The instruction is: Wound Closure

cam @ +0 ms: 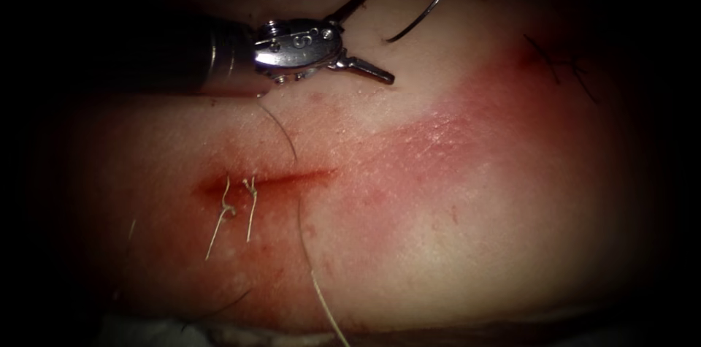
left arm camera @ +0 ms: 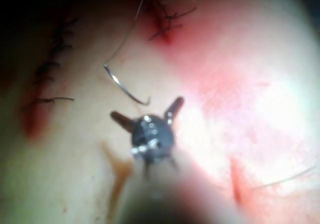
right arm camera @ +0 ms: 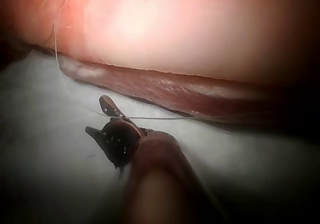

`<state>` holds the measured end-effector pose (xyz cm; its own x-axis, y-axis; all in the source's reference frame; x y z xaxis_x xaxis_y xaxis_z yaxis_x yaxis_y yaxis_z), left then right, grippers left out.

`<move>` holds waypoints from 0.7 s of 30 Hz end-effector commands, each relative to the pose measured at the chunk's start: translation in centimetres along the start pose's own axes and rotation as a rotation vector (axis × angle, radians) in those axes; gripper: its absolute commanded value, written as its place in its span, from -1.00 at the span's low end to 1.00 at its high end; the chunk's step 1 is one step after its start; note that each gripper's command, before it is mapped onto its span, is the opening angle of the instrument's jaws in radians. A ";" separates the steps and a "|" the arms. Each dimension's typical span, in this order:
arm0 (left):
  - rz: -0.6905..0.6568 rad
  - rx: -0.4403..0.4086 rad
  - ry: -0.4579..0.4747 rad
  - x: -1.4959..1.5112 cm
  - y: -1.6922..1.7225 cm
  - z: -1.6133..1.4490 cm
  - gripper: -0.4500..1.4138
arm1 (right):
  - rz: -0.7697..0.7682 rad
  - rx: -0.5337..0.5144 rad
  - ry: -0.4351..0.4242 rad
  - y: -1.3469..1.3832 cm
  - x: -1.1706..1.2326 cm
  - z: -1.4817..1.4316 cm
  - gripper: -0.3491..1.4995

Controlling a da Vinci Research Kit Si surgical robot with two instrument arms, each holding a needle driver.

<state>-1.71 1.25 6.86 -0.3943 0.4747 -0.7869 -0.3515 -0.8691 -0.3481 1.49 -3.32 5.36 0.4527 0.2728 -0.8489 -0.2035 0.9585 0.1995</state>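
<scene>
Steel curved needle (cam: 423, 11) lies loose on the pale pork tissue (cam: 453, 245) at one o'clock of the left tool (cam: 364, 39), jaws spread, empty. Right tool (right arm camera: 102, 118) open off-tissue. Two stitches cross the red cut (cam: 266, 180); its three-o'clock end gapes.

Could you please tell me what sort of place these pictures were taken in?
Most likely a surgical-robot practice bench: a pale slab of pork tissue with a short red cut, a thin curved steel needle lying loose, and the left arm's open-jawed metal tool holding nothing.
</scene>
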 end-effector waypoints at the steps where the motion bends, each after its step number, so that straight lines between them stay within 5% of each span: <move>1: 0.016 -0.001 -0.004 -0.02 0.04 -0.04 0.84 | 0.005 0.003 0.008 -0.09 -0.01 0.10 0.98; 5: 0.101 -0.008 -0.003 0.07 0.32 -0.61 0.84 | 0.017 -0.004 0.017 0.00 0.01 0.13 0.98; 10: 0.214 0.009 0.075 0.08 1.05 -1.23 0.82 | 0.072 -0.027 0.050 0.21 0.29 0.23 0.98; 16: 0.223 -0.052 0.119 0.07 1.64 -1.82 0.80 | 0.062 -0.082 0.112 0.89 0.91 0.43 0.98; 21: 0.253 -0.131 0.154 -0.15 1.96 -2.25 0.80 | 0.035 -0.100 0.121 1.29 0.91 0.55 0.98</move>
<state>-0.38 -0.78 5.09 -0.3167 0.2211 -0.9224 -0.1442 -0.9724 -0.1836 2.04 -1.77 5.00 0.3406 0.2891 -0.8947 -0.3109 0.9327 0.1831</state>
